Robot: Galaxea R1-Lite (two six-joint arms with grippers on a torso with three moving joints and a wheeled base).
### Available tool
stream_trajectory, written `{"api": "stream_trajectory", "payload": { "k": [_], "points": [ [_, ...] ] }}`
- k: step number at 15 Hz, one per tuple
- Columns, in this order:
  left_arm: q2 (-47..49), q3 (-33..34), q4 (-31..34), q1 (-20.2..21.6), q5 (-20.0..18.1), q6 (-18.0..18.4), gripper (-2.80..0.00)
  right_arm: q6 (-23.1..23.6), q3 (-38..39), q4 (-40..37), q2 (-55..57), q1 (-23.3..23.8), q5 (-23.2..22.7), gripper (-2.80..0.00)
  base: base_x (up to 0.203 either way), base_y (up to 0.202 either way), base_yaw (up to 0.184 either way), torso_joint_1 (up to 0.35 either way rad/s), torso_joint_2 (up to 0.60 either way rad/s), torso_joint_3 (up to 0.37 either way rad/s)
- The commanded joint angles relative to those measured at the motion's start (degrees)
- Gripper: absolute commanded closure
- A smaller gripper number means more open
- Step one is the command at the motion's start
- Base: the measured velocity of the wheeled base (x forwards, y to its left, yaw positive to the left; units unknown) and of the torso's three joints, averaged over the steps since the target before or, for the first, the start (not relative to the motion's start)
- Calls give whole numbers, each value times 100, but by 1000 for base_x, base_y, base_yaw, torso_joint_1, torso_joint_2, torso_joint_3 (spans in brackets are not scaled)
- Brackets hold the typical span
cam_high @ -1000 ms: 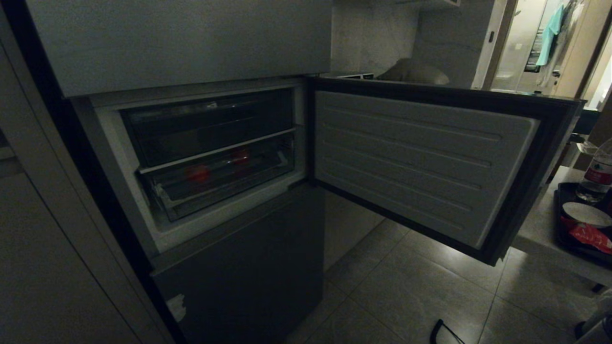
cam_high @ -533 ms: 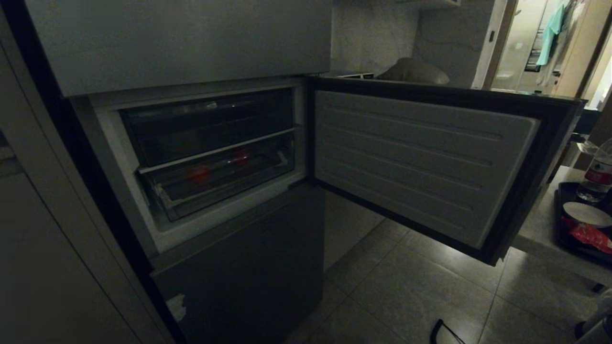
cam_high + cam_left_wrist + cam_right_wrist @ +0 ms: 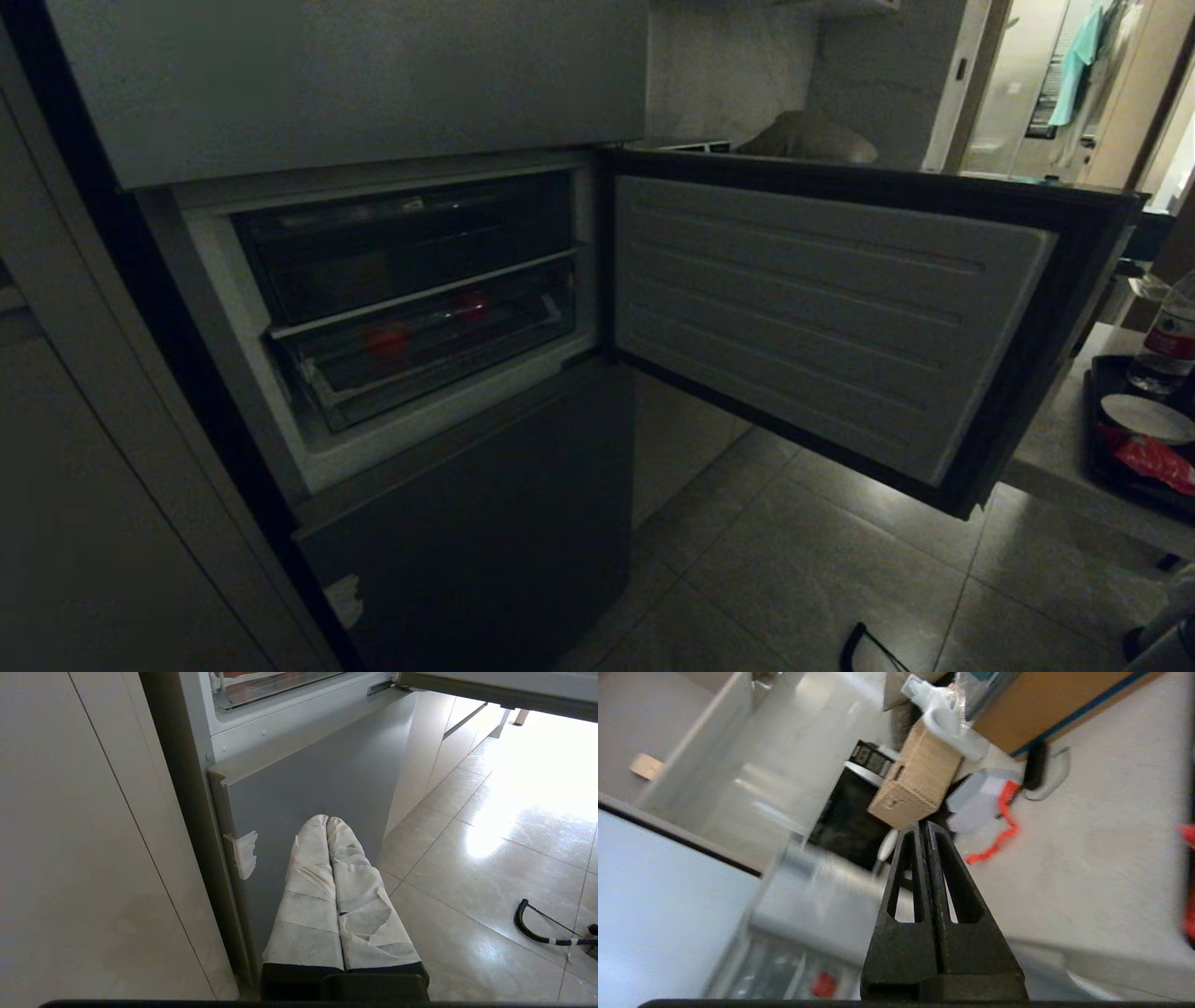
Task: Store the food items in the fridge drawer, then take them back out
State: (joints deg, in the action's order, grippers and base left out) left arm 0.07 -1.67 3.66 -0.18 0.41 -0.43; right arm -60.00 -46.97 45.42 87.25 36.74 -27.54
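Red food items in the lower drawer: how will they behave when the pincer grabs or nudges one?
Both food items look round and smooth, so a nudge would likely roll them along the drawer floor. Smooth skin may slip between narrow fingers. They look small, so probably light, though firmness cannot be told.

You've got two red food items [image 3: 386,340] behind the clear, ribbed fridge drawer [image 3: 425,350]; grey fridge door [image 3: 803,308] w/ white ridged liner & black seal. Left tool [image 3: 328,820] is wrapped in white tape, right tool [image 3: 923,827] plain black. Floor [image 3: 822,579]: grey tiles.
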Motion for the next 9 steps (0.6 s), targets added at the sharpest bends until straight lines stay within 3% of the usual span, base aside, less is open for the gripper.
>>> {"api": "stream_trajectory", "payload": {
  "k": [1,4,6,9],
  "points": [
    [1,0,3,1,2,-7,0,-131,-459,33,884,-218,-35,0,0,0,0,0,0,0],
    [1,0,3,1,2,0,0,-244,-529,56,1174,-594,-264,0,0,0,0,0,0,0],
    [1,0,3,1,2,0,0,-314,-516,71,1283,-758,-696,0,0,0,0,0,0,0],
    [1,0,3,1,2,0,0,-460,-489,63,1233,-1038,-753,0,0,0,0,0,0,0]
  ]
}}
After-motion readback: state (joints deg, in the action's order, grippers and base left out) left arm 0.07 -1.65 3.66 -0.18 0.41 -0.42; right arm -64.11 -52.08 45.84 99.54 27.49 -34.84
